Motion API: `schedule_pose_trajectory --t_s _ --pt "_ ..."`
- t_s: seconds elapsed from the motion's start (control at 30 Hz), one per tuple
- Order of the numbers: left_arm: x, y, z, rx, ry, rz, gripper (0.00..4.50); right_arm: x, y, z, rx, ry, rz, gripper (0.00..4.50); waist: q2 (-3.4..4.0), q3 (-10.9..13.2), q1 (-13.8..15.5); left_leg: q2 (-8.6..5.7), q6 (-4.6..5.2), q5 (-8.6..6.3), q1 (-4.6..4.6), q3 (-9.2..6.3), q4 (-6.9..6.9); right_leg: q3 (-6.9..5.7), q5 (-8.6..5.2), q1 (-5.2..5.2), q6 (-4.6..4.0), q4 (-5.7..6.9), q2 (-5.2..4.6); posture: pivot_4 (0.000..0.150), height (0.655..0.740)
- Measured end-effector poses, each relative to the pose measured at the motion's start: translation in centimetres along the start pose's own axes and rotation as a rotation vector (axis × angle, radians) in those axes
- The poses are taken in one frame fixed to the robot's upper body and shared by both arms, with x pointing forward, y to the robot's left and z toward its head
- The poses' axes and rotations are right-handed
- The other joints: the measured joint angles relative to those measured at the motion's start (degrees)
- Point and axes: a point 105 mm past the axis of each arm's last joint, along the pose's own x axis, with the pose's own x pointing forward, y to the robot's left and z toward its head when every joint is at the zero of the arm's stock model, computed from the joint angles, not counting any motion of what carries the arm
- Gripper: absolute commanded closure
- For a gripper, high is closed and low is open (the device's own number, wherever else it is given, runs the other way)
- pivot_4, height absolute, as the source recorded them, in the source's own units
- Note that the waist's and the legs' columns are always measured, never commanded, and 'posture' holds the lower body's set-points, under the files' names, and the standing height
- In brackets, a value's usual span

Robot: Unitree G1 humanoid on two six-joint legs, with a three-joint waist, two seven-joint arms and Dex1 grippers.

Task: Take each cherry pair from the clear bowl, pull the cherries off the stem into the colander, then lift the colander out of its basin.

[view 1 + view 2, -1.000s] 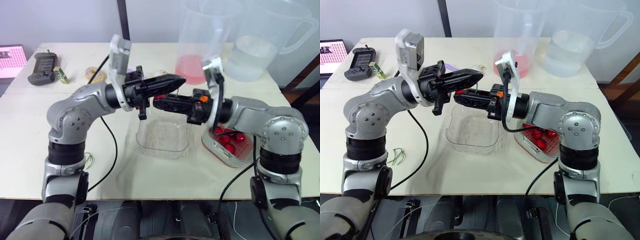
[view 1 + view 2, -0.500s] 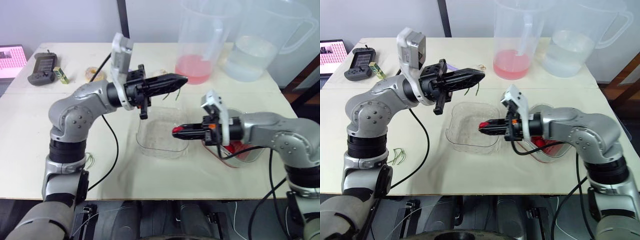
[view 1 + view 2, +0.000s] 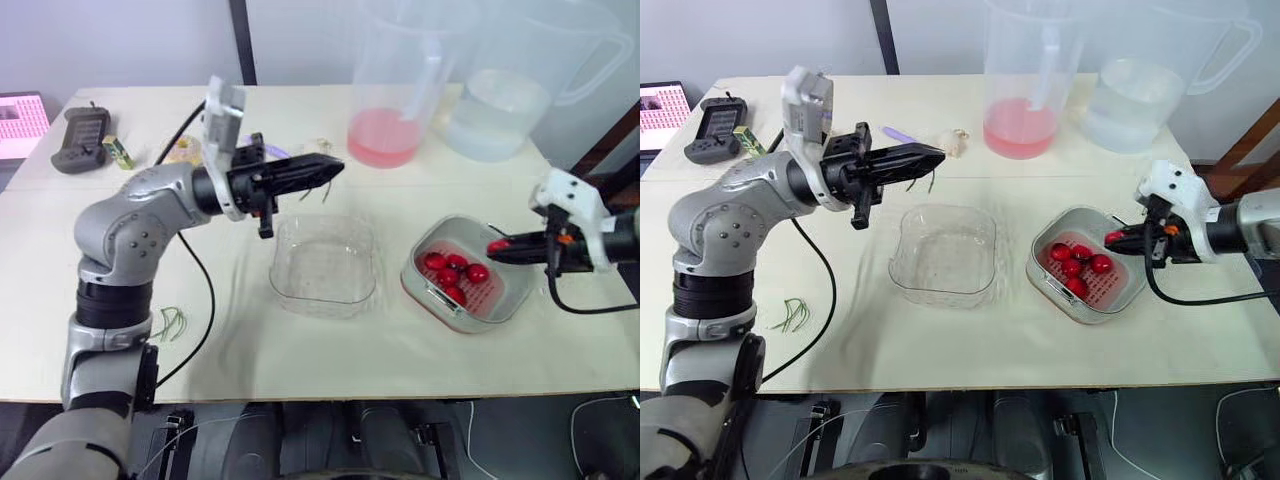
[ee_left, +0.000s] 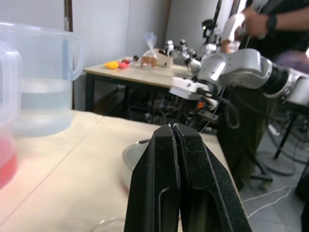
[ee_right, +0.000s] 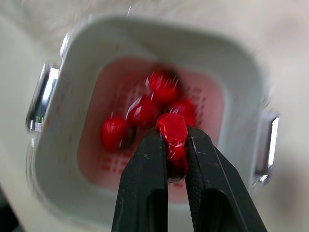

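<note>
The clear bowl [image 3: 322, 262] sits mid-table with no cherries in it. To its right stands the white basin with the colander [image 3: 505, 296], and several red cherries [image 3: 452, 276] lie inside. My right gripper [image 3: 498, 247] hovers over the colander's right edge, shut on one red cherry [image 5: 172, 129]. My left gripper [image 3: 938, 154] is raised behind the bowl's left corner and pinched shut on a thin green stem [image 3: 931, 180] that dangles from its tips.
A pitcher of pink liquid [image 3: 388, 90] and a pitcher of water [image 3: 500, 100] stand at the back. A dark handset [image 3: 85, 135] lies far left. Loose green stems [image 3: 170, 322] lie near the left front. A person [image 4: 270, 14] stands beyond the table.
My right gripper pulled the cherry away from the stem and swung right, from over the bowl to above the colander. My left gripper kept the stem and drew back slightly left.
</note>
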Motion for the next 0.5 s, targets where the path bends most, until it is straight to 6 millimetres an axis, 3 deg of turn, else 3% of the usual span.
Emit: schedule_pose_trajectory --t_s 0.03,0.07,0.2,0.3,0.4,0.5 --pt "-0.2 0.2 0.0 0.007 0.005 0.005 4.50 0.2 0.1 -0.5 0.001 0.017 0.012 3.41 0.00 0.00 0.08 0.00 0.00 0.00 0.01 0.00 0.01 0.00 0.00 0.00 0.00 0.02 0.00 0.150 0.7400" --pt "-0.2 0.2 0.0 0.012 0.005 0.010 4.50 0.4 0.2 -0.8 0.004 0.031 0.019 3.19 0.01 0.00 0.14 0.00 0.00 0.00 0.00 0.01 0.01 0.00 0.00 0.00 0.00 0.02 -0.01 0.150 0.7400" --pt "-0.3 0.3 -0.1 0.020 0.013 0.013 4.50 0.6 0.0 -1.2 0.004 0.041 0.015 1.30 0.01 0.01 0.32 -0.02 0.00 0.00 -0.03 0.03 0.02 0.02 0.04 0.01 -0.07 -0.01 -0.05 0.150 0.7400" --pt "-0.5 0.3 -0.1 0.026 0.023 0.011 4.50 0.1 -0.1 -0.2 -0.010 0.015 0.027 0.02 0.02 0.01 0.25 -0.01 0.00 0.00 -0.02 0.03 0.02 0.02 0.04 0.00 -0.07 0.00 -0.04 0.150 0.7400" --pt "-1.3 0.3 -0.1 0.035 0.052 0.031 4.50 -1.3 -0.6 2.1 -0.026 -0.070 0.047 0.02 0.07 0.04 -0.02 -0.01 0.00 0.00 0.01 0.04 0.02 0.02 0.05 0.00 -0.07 0.03 -0.04 0.150 0.7400" --pt "-2.7 0.5 -0.2 0.042 0.079 0.081 4.50 -2.9 -0.3 6.1 -0.091 -0.239 0.093 0.02 0.07 0.04 -0.03 0.04 0.00 0.00 0.05 0.00 -0.04 0.01 0.04 0.00 -0.07 0.05 0.03 0.150 0.7400"
